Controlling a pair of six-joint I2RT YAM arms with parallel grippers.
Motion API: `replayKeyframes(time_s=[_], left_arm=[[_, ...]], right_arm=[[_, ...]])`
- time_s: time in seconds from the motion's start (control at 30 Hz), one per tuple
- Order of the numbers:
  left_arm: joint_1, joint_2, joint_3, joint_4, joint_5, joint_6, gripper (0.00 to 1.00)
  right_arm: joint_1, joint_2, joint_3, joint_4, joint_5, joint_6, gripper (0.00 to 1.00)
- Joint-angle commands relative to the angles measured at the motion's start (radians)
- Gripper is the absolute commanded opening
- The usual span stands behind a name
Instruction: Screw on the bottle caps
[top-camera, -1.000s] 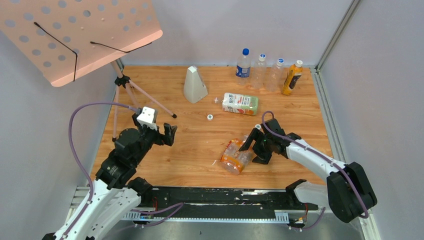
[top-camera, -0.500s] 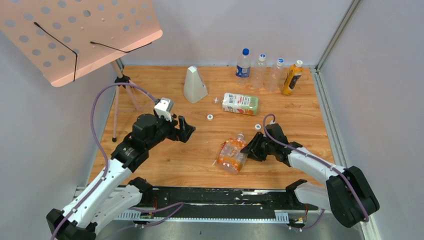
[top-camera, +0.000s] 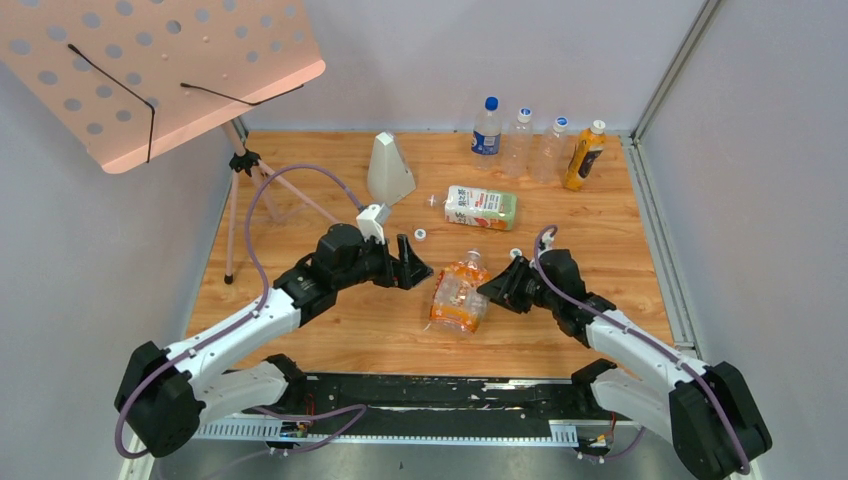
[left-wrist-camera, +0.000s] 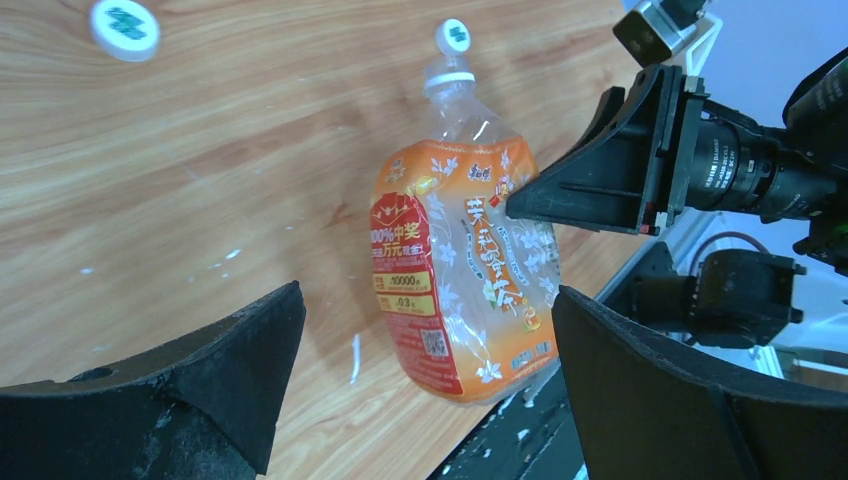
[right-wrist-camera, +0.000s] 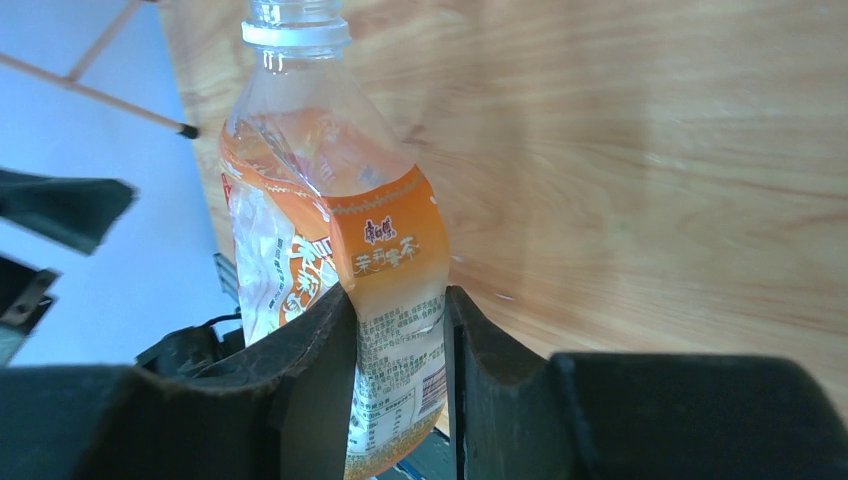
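Near centre, right gripper clamps the clear orange-labelled plastic bottle; left gripper gapes wide at 10 o'clock, small round white plastic cap at 2.

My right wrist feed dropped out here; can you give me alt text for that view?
The right gripper is shut on the crumpled lower body of the orange-label bottle, squeezing it between both black fingers. Its neck points up the frame, open, with no cap on. The wooden table fills the background.

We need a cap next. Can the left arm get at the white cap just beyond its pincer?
Probably yes: the left pincer is open, the cap lies uncovered just ahead, and the right pincer holds the bottle aside.
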Motion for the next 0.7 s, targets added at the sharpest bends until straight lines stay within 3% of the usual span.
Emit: replayKeyframes(time_s=[0.0,0.37,0.67], left_arm=[[-0.044,0.048,0.0,0.159,0.016,-0.076,1.0],[-0.134,0.116,0.002,0.326,0.023,-0.09,0.96],[-0.19,0.13,-0.019,0.452,0.0,-0.107,0.83]], right_arm=[[-0.003,-0.087,-0.013,0.184,-0.056,-0.015,0.11],[-0.003,-0.265,-0.046,0.297,-0.089,-0.02,0.11],[-0.003,-0.305,-0.063,0.333,-0.104,-0.003,0.12]])
